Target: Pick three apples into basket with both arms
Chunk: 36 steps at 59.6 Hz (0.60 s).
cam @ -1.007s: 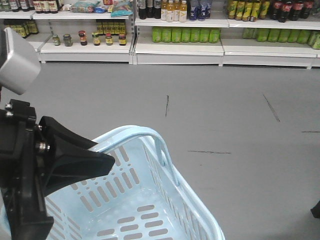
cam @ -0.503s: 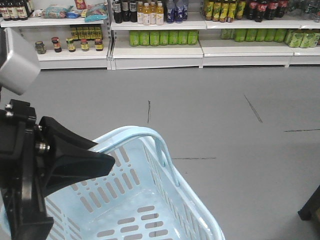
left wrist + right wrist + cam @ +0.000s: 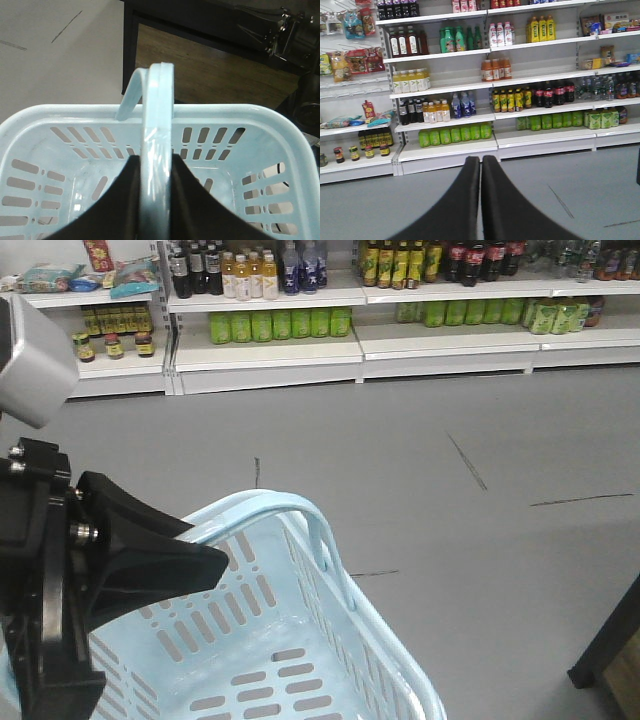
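Step in hand: transit with the basket, picking not started; 0 of 3 apples in view anywhere, and the visible part of the basket point(image 3: 395, 645) held nothing. Left gripper point(image 3: 154, 162) had its jaws clamped on the basket handle point(image 3: 157, 100), basket carried in front of the robot over the grey floor point(image 3: 450, 430); right gripper point(image 3: 480, 161) had its jaws pressed together on nothing, pointed at the drinks shelves point(image 3: 445, 145). Left wrist view showed a wooden side panel just beyond the basket's far rim; no fruit on the part shown.

Next move, my read: bring the base round to wherever the apples are, keep the basket level, part the right jaws before reaching; left is tied up with the handle.

Versus 1.0 s ago: shelves slid left in the front view; a dark furniture corner point(image 3: 610, 650) came in at bottom right; so the base was probably turning right; basket and left gripper sat unchanged in frame.
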### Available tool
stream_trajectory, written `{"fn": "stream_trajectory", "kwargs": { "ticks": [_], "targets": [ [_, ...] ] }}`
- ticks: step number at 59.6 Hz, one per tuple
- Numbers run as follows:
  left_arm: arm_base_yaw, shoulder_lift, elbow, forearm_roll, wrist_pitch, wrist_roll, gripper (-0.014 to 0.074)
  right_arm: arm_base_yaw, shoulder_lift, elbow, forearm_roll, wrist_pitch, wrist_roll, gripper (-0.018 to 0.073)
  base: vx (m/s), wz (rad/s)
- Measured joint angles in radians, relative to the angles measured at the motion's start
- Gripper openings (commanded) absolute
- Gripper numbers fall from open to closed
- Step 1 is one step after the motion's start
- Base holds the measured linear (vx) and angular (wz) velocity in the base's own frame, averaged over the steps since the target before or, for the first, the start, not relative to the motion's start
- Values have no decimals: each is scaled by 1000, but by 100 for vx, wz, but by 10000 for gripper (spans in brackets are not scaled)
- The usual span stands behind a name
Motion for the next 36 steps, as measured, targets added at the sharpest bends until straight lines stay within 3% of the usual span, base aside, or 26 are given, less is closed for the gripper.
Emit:
{"fn": "stream_trajectory", "kwargs": {
  "ticks": [36],
  "targets": [
    [0,0,0,0,0,0,-6,0,0,0,0,0,0,-4,13,-43]
  ]
}}
